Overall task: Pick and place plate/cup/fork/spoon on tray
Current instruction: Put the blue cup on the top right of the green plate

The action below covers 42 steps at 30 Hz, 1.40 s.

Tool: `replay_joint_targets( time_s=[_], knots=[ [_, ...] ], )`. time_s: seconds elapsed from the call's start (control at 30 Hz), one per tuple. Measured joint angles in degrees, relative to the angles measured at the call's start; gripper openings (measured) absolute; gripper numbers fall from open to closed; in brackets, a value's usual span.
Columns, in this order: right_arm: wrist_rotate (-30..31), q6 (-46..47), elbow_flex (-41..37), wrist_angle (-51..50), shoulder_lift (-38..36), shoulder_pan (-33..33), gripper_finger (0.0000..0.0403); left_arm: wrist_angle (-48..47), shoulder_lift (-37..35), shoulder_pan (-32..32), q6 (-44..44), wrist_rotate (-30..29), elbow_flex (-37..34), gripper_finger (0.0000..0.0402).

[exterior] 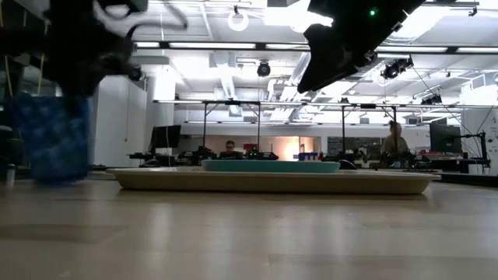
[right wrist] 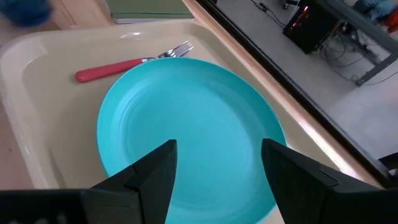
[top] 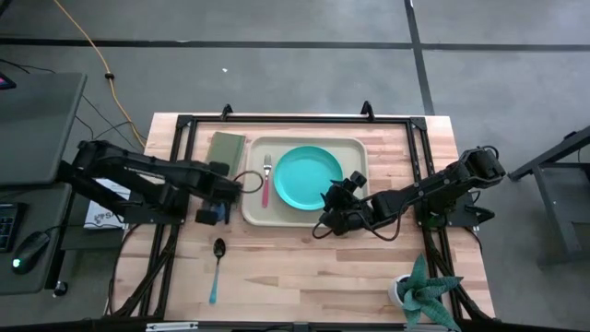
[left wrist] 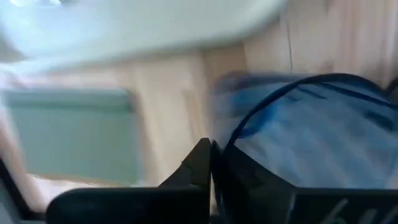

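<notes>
The plate (top: 307, 177) lies flat in the tray (top: 350, 214) with the fork (top: 266, 183) beside it on the tray floor, so those two look placed already; the spoon (top: 217, 267) waits on the desk (top: 304, 267), well apart from the tray, probably last to go; the left gripper (top: 214, 215) sits just beside the tray's edge, clamped on the cup (exterior: 53, 138), one finger (left wrist: 202, 168) hard against its rim, presumably for a carry over the rim; the right gripper (right wrist: 217, 168) hovers over the plate's near edge, about half open and empty.
</notes>
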Motion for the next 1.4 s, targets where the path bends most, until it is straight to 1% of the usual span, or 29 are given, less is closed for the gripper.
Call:
replay_joint_targets(
  time_s=[0.1,0.17,0.27,0.33,0.4,0.47,0.57,0.67,0.8,0.93,1.03,1.1,1.27,1.4],
  knots=[
    [0.12,-0.56,0.0,-0.03,0.0,0.01,0.0227,0.2,-0.87,0.93,0.33,-2.3,6.07,0.0003],
    [0.12,-0.31,0.0,-0.01,0.0,0.01,0.0227,0.42,-1.65,1.37,-0.06,-5.59,10.29,0.0002],
    [0.08,0.26,0.0,0.01,0.0,0.01,0.0227,3.36,-2.1,1.8,-3.47,-10.39,14.98,0.0001],
    [0.28,0.05,0.0,0.01,0.0,0.01,0.0227,8.78,-2.18,1.81,-5.92,-12.43,16.48,0.0001],
    [0.87,-0.77,0.0,0.02,0.0,0.01,0.0227,16.34,-2.03,2.36,-6.36,-13.37,16.66,0.0001],
    [1.65,-1.77,0.0,-0.02,-0.14,0.33,0.0227,23.41,-0.68,3.56,-5.07,-13.66,16.68,0.0],
    [3.24,-3.2,0.12,-0.36,-1.92,1.74,0.0227,31.64,2.78,7.33,-1.42,-13.85,16.66,0.0],
    [5.67,-3.7,0.22,-1.15,-5.57,3.88,0.0227,36.51,7.48,12.74,1.07,-12.09,17.99,0.0],
    [8.73,-4.01,0.26,-1.63,-10.85,6.39,0.0227,42.02,16.19,19.43,0.58,-3.5,22.83,0.0],
    [8.97,-3.14,0.31,-1.64,-13.51,7.34,0.0227,49.08,25.79,22.57,-0.09,1.54,29.18,0.0],
    [9.09,-3.45,0.31,-2.07,-13.62,7.73,0.0227,53.76,32.9,23.31,-1.35,2.21,34.19,0.0],
    [9.04,-3.37,0.31,-2.29,-13.62,7.84,0.0227,54.49,37.51,23.47,-1.79,2.28,37.95,0.0],
    [7.82,-3.07,0.31,-2.85,-13.62,8.14,0.0227,50.7,47.68,23.76,-3.33,2.68,45.66,0.0],
    [7.83,-2.99,0.31,-3.05,-13.62,8.88,0.0227,49.99,52.14,23.8,-3.48,2.71,48.92,0.0]
  ],
)
